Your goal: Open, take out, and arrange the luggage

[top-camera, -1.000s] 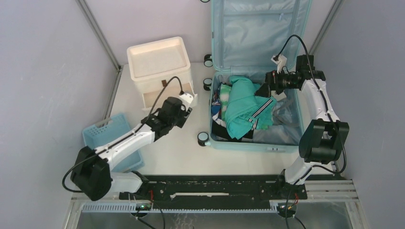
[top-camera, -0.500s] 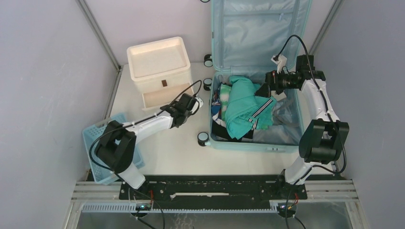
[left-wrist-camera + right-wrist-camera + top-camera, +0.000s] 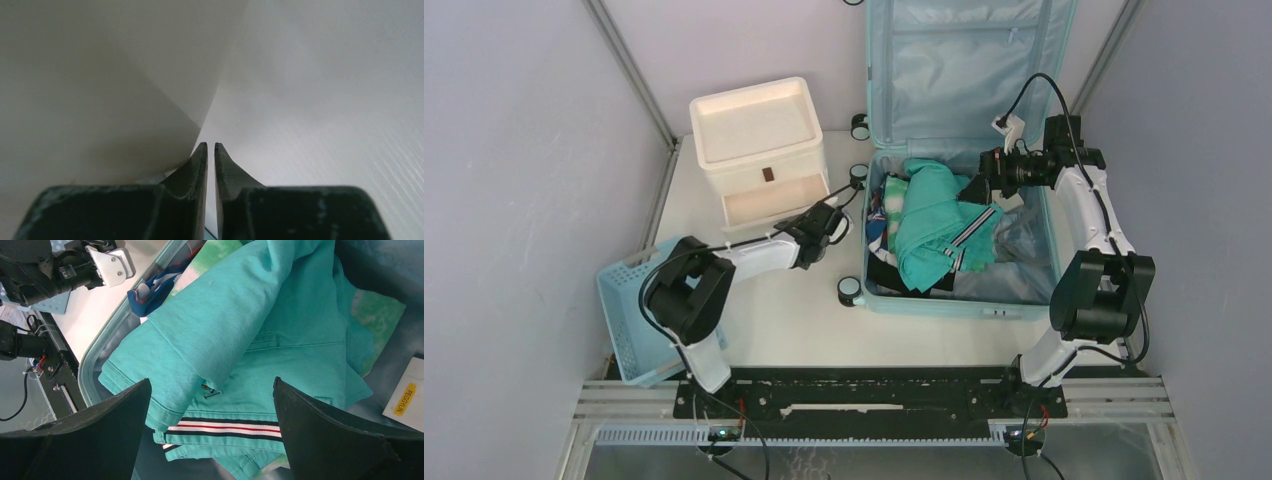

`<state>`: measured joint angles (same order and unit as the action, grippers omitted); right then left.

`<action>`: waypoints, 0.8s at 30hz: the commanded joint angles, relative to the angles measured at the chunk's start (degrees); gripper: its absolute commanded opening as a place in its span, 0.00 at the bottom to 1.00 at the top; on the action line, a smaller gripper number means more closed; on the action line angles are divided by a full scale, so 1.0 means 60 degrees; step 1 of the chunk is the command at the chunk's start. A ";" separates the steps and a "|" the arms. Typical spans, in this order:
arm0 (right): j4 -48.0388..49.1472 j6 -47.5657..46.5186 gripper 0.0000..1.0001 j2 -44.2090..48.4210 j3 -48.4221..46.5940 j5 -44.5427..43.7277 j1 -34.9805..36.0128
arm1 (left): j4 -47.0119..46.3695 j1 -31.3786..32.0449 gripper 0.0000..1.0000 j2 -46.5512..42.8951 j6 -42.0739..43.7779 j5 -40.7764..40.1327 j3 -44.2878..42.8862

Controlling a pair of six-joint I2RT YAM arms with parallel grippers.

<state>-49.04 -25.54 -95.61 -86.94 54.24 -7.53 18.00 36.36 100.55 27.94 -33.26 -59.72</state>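
White tabletop, top view: large light-blue hard-shell suitcase lying open at upper right.
Left wrist: left gripper fingers almost touching, nothing between.
Right wrist: right gripper spread wide over teal striped-hem polo shirt, empty.

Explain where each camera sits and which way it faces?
Top external: high behind, looking down on left arm, right arm and the open light-blue hard-shell suitcase.
Left wrist: behind the shut left gripper, facing blank white surfaces.
Right wrist: behind the open right gripper, looking down at a turquoise striped-hem shirt.
Shared: top and right-wrist views both show that shirt.
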 commanded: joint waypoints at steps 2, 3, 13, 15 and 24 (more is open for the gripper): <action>0.0249 -0.0134 1.00 -0.0015 -0.0057 0.0068 -0.0091 | -0.1344 -0.0012 0.15 0.0288 0.0685 -0.0738 -0.0214; 0.0241 -0.0137 1.00 -0.0015 -0.0046 0.0058 -0.0103 | -0.1506 -0.0018 0.15 0.0315 0.0746 -0.0842 -0.0150; 0.0204 -0.0170 1.00 -0.0016 -0.0056 0.0042 -0.0137 | -0.2314 -0.0255 0.31 0.0307 0.1159 -0.1124 -0.0078; 0.0200 -0.0166 1.00 -0.0019 -0.0071 0.0035 -0.0137 | -0.2321 -0.0371 0.33 0.0307 0.1179 -0.1048 -0.0168; 0.0189 -0.0182 1.00 0.0013 -0.0042 0.0033 -0.0195 | -0.1987 -0.0895 0.20 0.0046 0.1090 0.0023 -0.0362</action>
<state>-49.04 -25.67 -95.61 -86.94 54.06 -8.27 8.86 32.93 103.31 33.61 -34.83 -59.59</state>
